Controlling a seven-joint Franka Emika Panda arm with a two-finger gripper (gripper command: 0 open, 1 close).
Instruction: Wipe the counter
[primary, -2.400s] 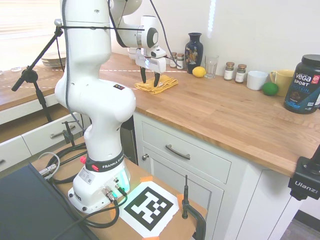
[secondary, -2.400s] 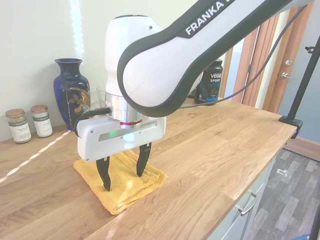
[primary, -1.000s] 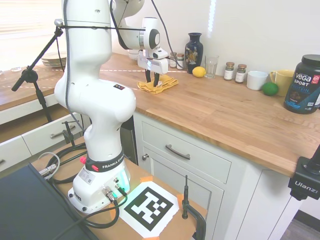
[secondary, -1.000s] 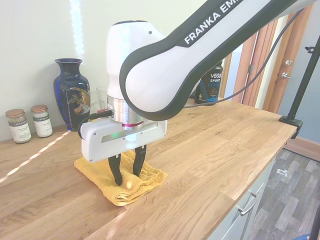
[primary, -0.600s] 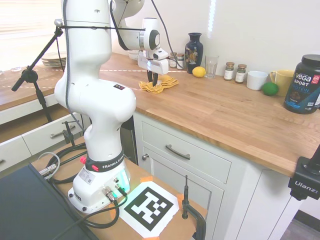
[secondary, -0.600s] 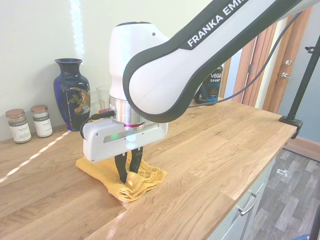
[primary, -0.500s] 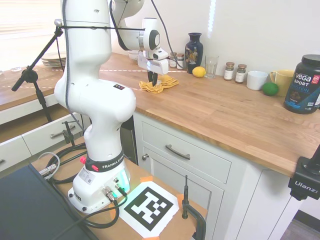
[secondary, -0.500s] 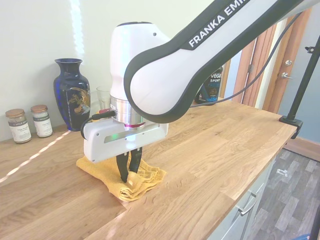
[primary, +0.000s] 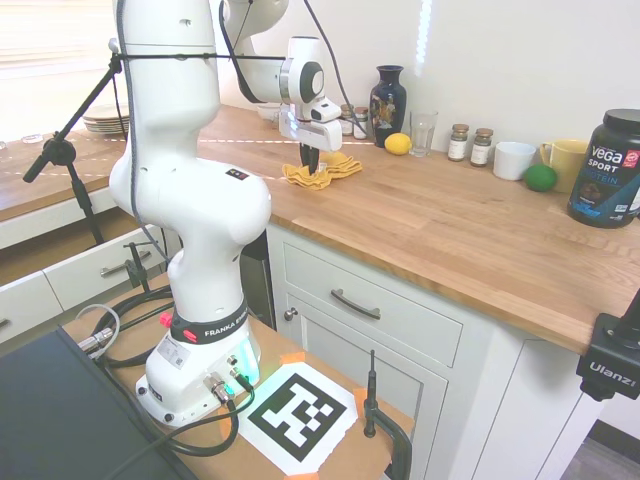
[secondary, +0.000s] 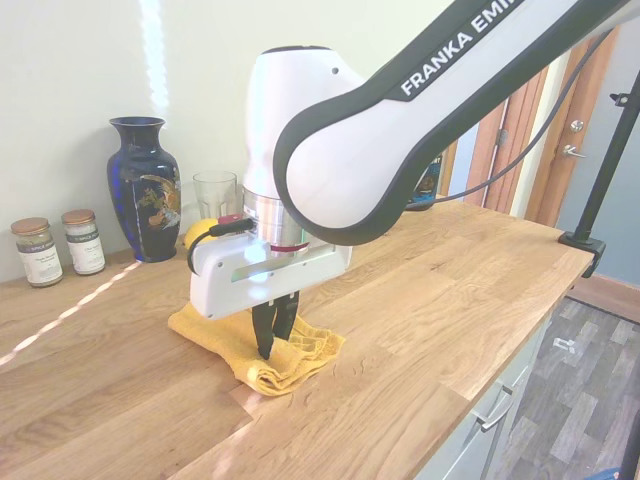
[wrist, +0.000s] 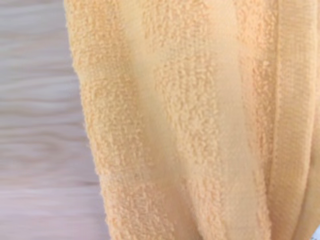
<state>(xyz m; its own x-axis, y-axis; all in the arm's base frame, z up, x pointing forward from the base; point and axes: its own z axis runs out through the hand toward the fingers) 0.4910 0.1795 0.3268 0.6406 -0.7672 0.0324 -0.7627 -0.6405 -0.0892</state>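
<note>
Fingers (secondary: 271, 342) pinch bunched yellow towel (secondary: 300, 357) at frame center, towel resting on wooden tabletop (secondary: 430, 290); blue vase (secondary: 145, 190) upper left.

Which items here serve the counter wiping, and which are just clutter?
In use: counter; yellow cloth, pinched by the end effector.

Clutter: blue vase, drinking glass, lemon, spice jars, white cup, lime, Vega tub, plates.
</note>
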